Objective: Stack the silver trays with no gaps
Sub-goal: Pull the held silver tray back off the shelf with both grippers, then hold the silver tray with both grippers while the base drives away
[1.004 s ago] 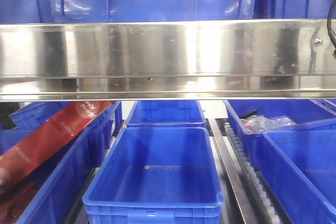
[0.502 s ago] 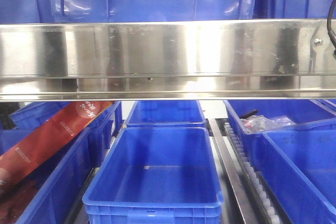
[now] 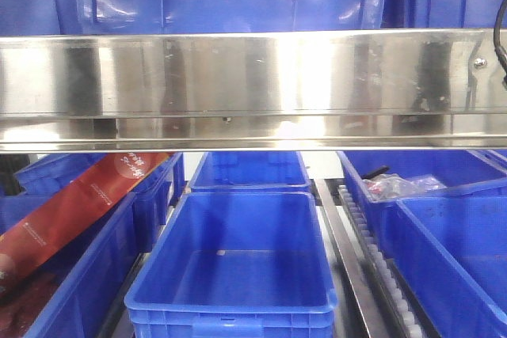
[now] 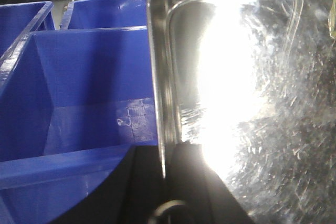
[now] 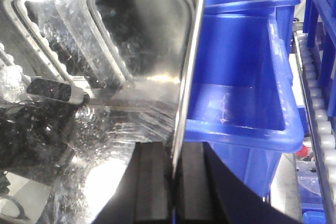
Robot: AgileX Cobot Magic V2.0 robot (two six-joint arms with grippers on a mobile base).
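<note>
A silver tray [image 4: 252, 103] fills the right of the left wrist view, shiny with strong glare. My left gripper [image 4: 164, 169] is shut on its left rim, one black finger on each side of the thin edge. The right wrist view shows the silver tray [image 5: 105, 77] from the other side. My right gripper [image 5: 172, 182] is shut on its right rim, a pad on each side. The tray hangs over blue bins. I cannot tell whether another tray lies under it. No tray or gripper shows in the front view.
A long steel shelf beam [image 3: 253, 77] crosses the front view, with blue bins above and below it. An empty blue bin [image 3: 238, 251] stands centre, a red box [image 3: 71, 203] leans at left. Roller rails [image 3: 372, 259] run at right. Blue bins [image 4: 79, 93] [image 5: 236, 77] lie beside the tray.
</note>
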